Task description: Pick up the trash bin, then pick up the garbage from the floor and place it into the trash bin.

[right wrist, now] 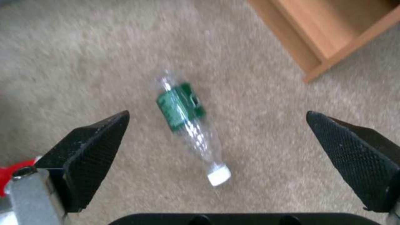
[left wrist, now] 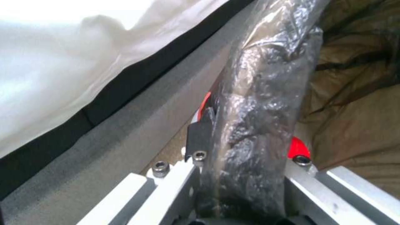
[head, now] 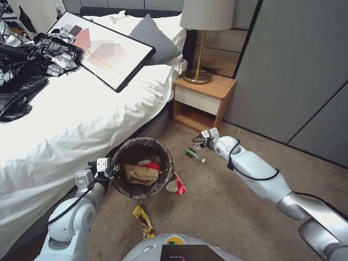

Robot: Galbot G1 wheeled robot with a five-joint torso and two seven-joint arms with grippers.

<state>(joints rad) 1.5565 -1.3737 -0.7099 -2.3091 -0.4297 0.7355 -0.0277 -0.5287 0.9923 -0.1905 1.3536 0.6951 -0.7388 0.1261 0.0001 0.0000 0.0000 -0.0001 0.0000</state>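
Note:
The trash bin [head: 125, 152], lined with a dark bag, hangs by the bed's edge with my left gripper [head: 114, 170] shut on its left rim. Up close in the left wrist view, the bagged rim [left wrist: 254, 125] runs between the left gripper's fingers [left wrist: 200, 137]. A tan paper bag [head: 139, 174] and a red cup [head: 154, 166] lie inside. On the carpet are a red-and-white cup [head: 178, 185], a yellow snack wrapper [head: 144, 220] and a clear bottle [head: 194, 155]. My right gripper [head: 199, 143] hovers open over the bottle [right wrist: 185, 122], which lies between its fingers [right wrist: 96, 140].
The white bed [head: 72, 119] stands to the left, carrying black-and-silver bags [head: 25, 69] and a framed picture [head: 105, 50]. A wooden nightstand [head: 201, 103] with a lamp [head: 203, 40] is just beyond the bottle. Grey wall panels [head: 297, 65] close off the right.

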